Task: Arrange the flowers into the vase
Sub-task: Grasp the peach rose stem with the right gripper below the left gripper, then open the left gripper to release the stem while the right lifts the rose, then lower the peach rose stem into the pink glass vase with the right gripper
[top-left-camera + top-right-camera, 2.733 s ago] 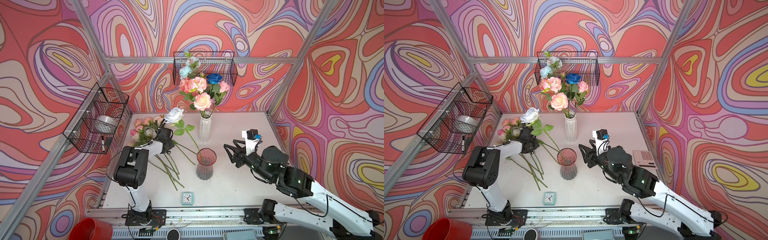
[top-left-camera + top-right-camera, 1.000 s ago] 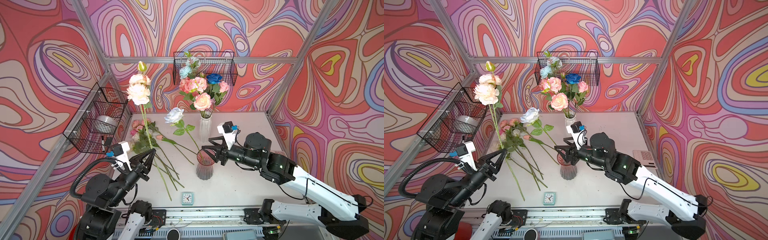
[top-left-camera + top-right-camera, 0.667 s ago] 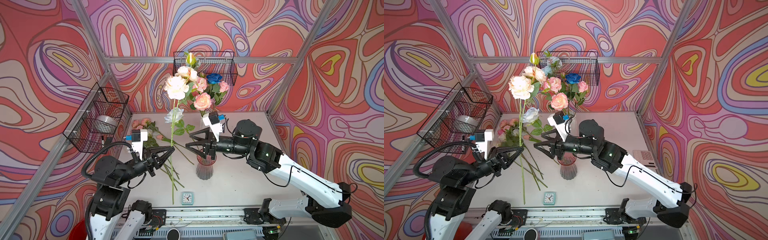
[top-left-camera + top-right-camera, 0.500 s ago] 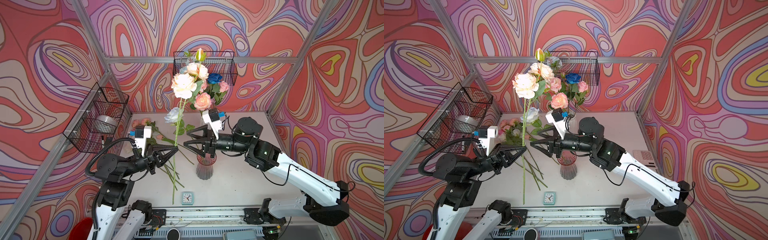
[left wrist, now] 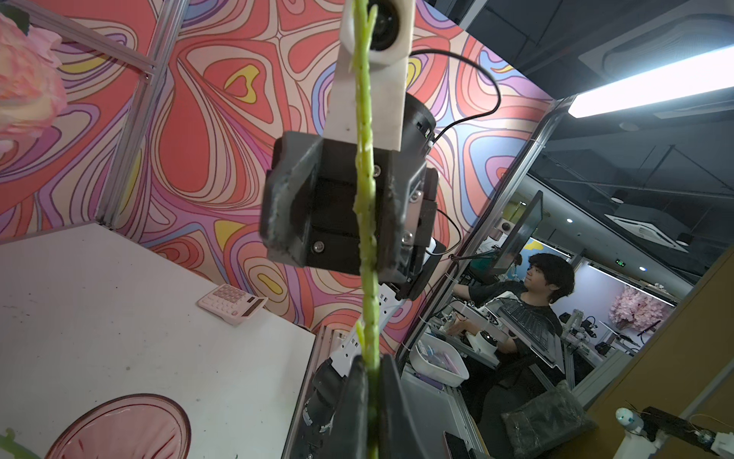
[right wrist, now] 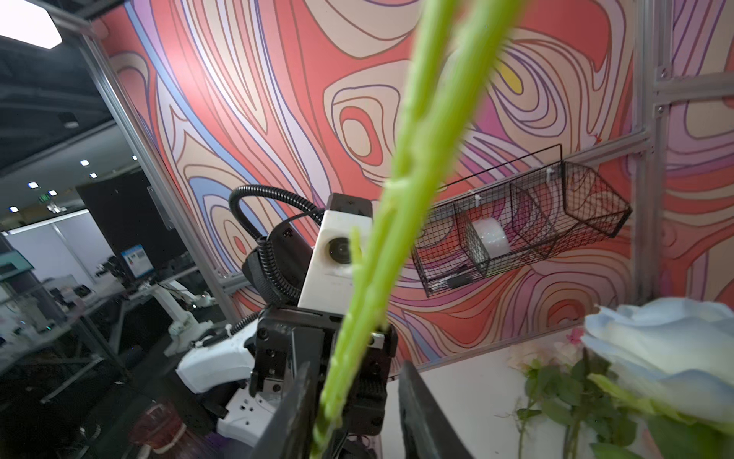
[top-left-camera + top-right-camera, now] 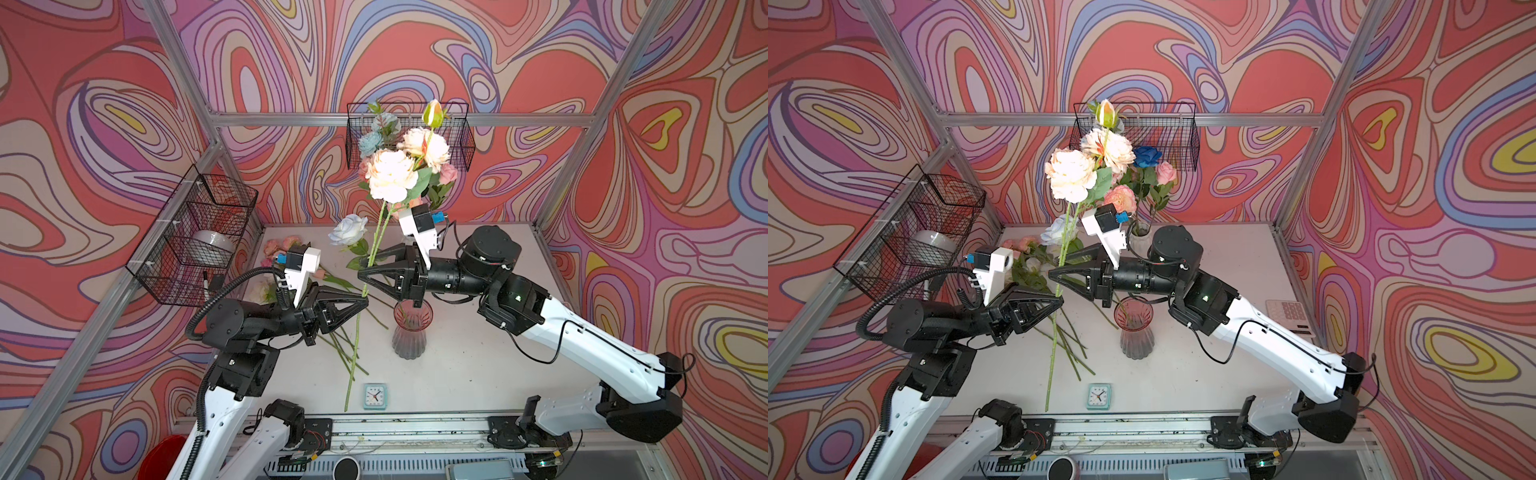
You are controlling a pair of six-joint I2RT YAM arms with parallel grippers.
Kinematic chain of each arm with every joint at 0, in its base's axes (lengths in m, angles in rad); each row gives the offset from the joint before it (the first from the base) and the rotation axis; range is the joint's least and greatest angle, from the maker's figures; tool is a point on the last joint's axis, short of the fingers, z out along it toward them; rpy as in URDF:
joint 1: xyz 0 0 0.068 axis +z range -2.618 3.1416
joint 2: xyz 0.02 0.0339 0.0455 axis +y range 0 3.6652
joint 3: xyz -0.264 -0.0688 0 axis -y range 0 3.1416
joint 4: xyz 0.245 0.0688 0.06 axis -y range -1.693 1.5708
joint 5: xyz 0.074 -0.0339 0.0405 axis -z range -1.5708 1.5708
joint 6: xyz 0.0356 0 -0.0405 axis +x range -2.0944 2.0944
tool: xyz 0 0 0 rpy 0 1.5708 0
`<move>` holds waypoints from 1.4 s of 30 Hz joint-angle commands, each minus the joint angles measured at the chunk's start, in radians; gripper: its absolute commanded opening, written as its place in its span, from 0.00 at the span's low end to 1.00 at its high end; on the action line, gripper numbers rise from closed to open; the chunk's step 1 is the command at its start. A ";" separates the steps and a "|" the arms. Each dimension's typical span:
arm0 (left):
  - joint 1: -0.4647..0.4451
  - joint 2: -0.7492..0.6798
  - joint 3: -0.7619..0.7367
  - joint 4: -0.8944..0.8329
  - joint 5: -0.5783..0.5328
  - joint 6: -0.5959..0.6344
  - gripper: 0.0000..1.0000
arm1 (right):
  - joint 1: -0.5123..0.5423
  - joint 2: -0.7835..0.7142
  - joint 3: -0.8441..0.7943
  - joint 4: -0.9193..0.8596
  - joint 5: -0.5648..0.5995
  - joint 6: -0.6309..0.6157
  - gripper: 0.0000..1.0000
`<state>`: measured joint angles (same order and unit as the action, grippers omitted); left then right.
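Both arms have drawn together since a second ago: left gripper [image 7: 365, 300] pinches the stem of the peach flower [image 7: 388, 178], upright left of the pink vase [image 7: 409, 336]; right gripper [image 7: 362, 269] straddles it, jaws partly open.

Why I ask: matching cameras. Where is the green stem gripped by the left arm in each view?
Top view: held flower stem, nearly upright, left of centre.
Top view: stem, likewise left of centre.
Left wrist: stem central, between the open jaws of the right gripper.
Right wrist: stem, a thick blurred central diagonal.
Shared landmark: pink glass vase, both top views and left wrist; unclear in right wrist.
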<state>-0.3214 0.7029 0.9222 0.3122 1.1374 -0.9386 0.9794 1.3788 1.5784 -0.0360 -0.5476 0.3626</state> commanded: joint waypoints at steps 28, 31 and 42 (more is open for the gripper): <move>-0.011 -0.295 -0.049 -0.705 -0.773 0.384 1.00 | 0.002 -0.317 -0.091 -0.316 0.824 -0.430 0.00; -0.011 -0.290 -0.056 -0.708 -0.771 0.376 1.00 | -0.004 -0.278 -0.104 -0.281 0.846 -0.469 0.00; -0.011 -0.276 -0.101 -0.720 -0.792 0.353 1.00 | -0.148 -0.171 -0.247 -0.234 0.652 -0.282 0.00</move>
<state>-0.3286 0.4160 0.8375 -0.3798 0.3603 -0.5777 0.8600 1.1988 1.3766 -0.2939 0.1661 0.0021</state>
